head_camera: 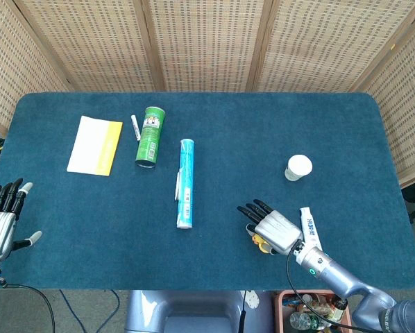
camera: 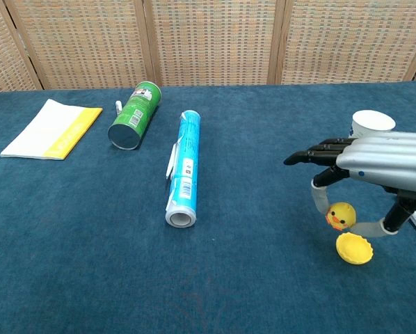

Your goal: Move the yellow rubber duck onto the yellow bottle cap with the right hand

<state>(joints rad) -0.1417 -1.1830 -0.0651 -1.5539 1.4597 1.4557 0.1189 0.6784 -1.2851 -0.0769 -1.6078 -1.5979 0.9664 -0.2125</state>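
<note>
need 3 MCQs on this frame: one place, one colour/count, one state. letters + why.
1. Where is the yellow rubber duck?
A. lying on the white-and-yellow pad
B. held in the right hand, just above the yellow bottle cap
C. inside the green can

2. How many cylindrical containers lie on their side on the blue table?
A. none
B. two
C. five

3. What state is the left hand in?
A. fingers apart, holding nothing
B. gripping the white marker
C. pressed flat on the blue tube

Key: 1 B, the chest view shows the duck pinched between the fingers with the cap right under it. 2 B, the green can and the blue tube both lie flat. 3 A, the head view shows it at the table's left edge with fingers spread and nothing in it.
</note>
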